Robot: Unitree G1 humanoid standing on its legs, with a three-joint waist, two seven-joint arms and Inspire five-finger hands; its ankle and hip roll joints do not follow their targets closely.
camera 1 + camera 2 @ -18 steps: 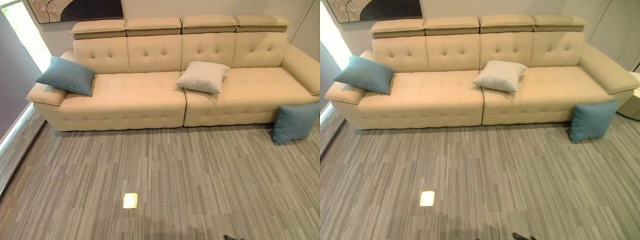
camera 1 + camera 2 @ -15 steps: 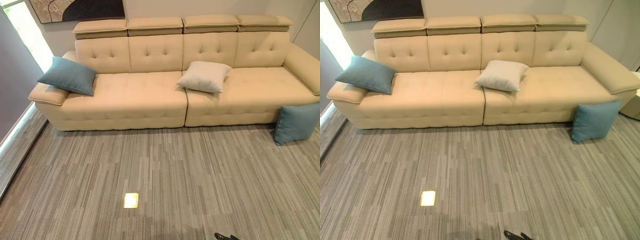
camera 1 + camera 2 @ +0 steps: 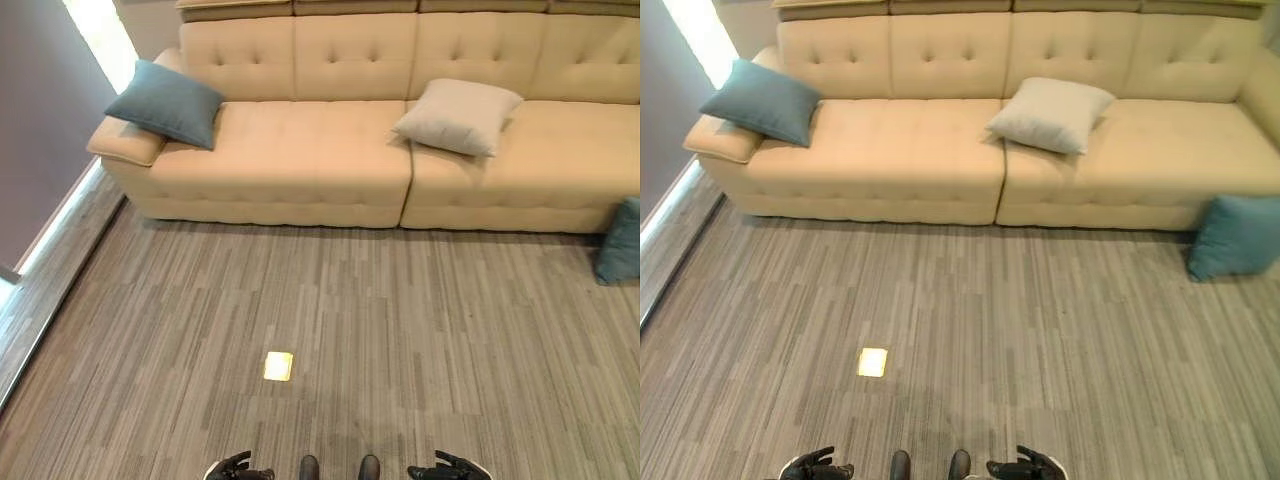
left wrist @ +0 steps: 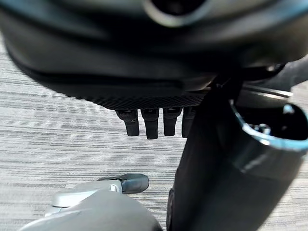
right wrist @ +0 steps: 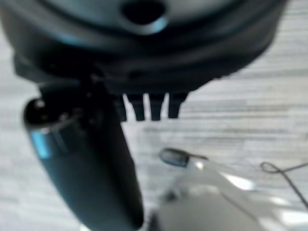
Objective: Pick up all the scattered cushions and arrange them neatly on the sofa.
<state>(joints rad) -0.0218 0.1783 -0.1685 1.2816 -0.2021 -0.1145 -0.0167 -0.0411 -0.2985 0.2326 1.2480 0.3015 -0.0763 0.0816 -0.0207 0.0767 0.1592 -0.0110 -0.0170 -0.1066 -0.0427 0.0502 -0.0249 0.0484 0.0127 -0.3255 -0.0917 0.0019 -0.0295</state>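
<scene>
In the left eye view, a cream sofa (image 3: 300, 160) is seen across the top, from 10 to 2 o'clock. A teal cushion (image 3: 167, 103) is propped on its left armrest at 10 o'clock, and a beige cushion (image 3: 457, 115) is laid on the seat near the middle seam at 1 o'clock. A second teal cushion (image 3: 622, 241) is found on the grey striped carpet (image 3: 400, 340) at 3 o'clock, leaned against the sofa front and cut by the frame edge. A small bright yellow object is seen on the carpet at 6 o'clock. The left hand (image 3: 236, 467) and right hand (image 3: 447, 467) are held low at the bottom edge, at 7 and 5 o'clock, with nothing grasped.

In the right eye view, the floor cushion (image 3: 1237, 236) is cut by the right frame edge, touching the sofa's base.

In the left wrist view, the left hand's fingers (image 4: 150, 123) are shown straight and relaxed over bare carpet.

In the right wrist view, the right hand's fingers (image 5: 144, 107) are likewise extended and empty.
</scene>
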